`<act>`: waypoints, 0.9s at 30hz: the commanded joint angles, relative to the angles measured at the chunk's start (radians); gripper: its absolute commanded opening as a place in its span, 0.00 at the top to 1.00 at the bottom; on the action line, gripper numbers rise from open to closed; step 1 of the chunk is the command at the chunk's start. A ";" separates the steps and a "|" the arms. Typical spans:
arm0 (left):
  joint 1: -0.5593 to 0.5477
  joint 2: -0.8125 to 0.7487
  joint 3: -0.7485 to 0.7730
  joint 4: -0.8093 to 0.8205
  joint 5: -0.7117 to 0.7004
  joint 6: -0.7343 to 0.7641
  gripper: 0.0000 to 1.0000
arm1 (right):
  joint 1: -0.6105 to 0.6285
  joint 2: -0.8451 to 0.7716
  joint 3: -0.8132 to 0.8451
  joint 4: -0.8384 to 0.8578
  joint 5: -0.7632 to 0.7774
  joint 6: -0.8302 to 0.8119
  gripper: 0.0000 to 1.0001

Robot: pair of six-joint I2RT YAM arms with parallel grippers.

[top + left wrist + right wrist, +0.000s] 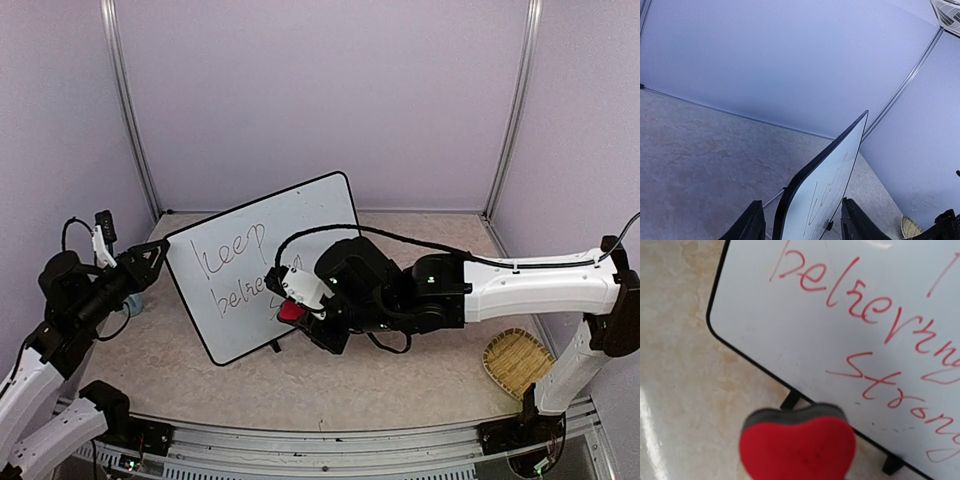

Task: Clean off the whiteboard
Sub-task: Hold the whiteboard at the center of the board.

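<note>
Whiteboard (300,215) is stood on the tabletop (400,390) left of centre, leaned back on its black feet (790,400), with one corner raised toward the back wall. Its face is covered in handwriting (865,310): "keep" on top, then a "believing"-type word, then "Strong". The lettering is seen red from the right wrist and darker from above.

Left gripper (160,255) is placed at the board's left edge. From the left wrist, the black frame is seen running between the two fingers (752,225), one on each side. They are set about half wide, and a sliver of tabletop is visible between the left finger and the frame. A clamp on the board is not shown.

Right gripper (296,298) is positioned in front of the board's lower right area. Its fingers are closed narrow on a red heart-shaped eraser (797,445) with a grey felt layer. The eraser is seen near the bottom frame, just over one foot. Contact with the board surface cannot be told.

A woven basket (517,360) is set on the tabletop at the right, well apart from the board.
</note>
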 commanded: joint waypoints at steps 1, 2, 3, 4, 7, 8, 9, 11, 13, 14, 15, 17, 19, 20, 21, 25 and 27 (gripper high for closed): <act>0.009 0.007 -0.011 0.057 -0.024 0.024 0.46 | 0.007 0.017 0.028 0.029 -0.013 -0.008 0.84; 0.010 0.009 -0.014 0.063 -0.030 0.027 0.45 | 0.007 0.017 0.028 0.031 -0.013 -0.007 0.84; 0.011 0.008 -0.015 0.068 -0.035 0.027 0.45 | 0.007 0.016 0.026 0.032 -0.014 -0.004 0.84; 0.013 0.004 -0.014 0.071 -0.042 0.029 0.45 | 0.007 0.016 0.022 0.032 -0.016 -0.003 0.84; 0.017 -0.018 -0.017 0.074 -0.078 0.033 0.40 | 0.007 0.016 0.017 0.031 -0.018 0.003 0.84; 0.021 -0.026 -0.016 0.074 -0.090 0.034 0.39 | 0.007 0.014 0.013 0.031 -0.018 0.005 0.84; 0.023 -0.032 -0.019 0.074 -0.100 0.034 0.38 | 0.007 0.012 0.010 0.030 -0.018 0.007 0.84; 0.030 -0.033 -0.024 0.080 -0.103 0.033 0.37 | 0.007 0.009 0.006 0.032 -0.017 0.007 0.84; 0.041 -0.016 -0.031 0.104 -0.067 0.032 0.36 | 0.007 0.010 0.006 0.035 -0.016 0.007 0.84; 0.041 -0.001 -0.033 0.114 -0.050 0.030 0.36 | 0.007 0.011 0.007 0.036 -0.017 0.006 0.84; 0.041 0.017 -0.032 0.121 -0.037 0.031 0.37 | 0.007 0.013 0.007 0.037 -0.016 0.006 0.84; 0.041 0.047 -0.031 0.137 -0.025 0.032 0.38 | 0.007 0.017 0.010 0.039 -0.019 0.006 0.84; 0.041 0.065 -0.036 0.160 -0.007 0.030 0.39 | 0.007 0.018 0.009 0.039 -0.024 0.007 0.84; 0.042 0.069 -0.041 0.176 0.004 0.029 0.40 | 0.007 0.018 0.007 0.039 -0.023 0.007 0.84; 0.042 0.069 -0.043 0.189 0.016 0.029 0.41 | 0.007 0.018 0.005 0.039 -0.024 0.007 0.84; 0.042 0.047 -0.059 0.220 0.019 0.023 0.51 | 0.007 0.016 0.000 0.036 -0.019 0.007 0.84; 0.042 0.048 -0.067 0.233 0.023 0.022 0.57 | 0.007 0.015 -0.002 0.038 -0.021 0.007 0.84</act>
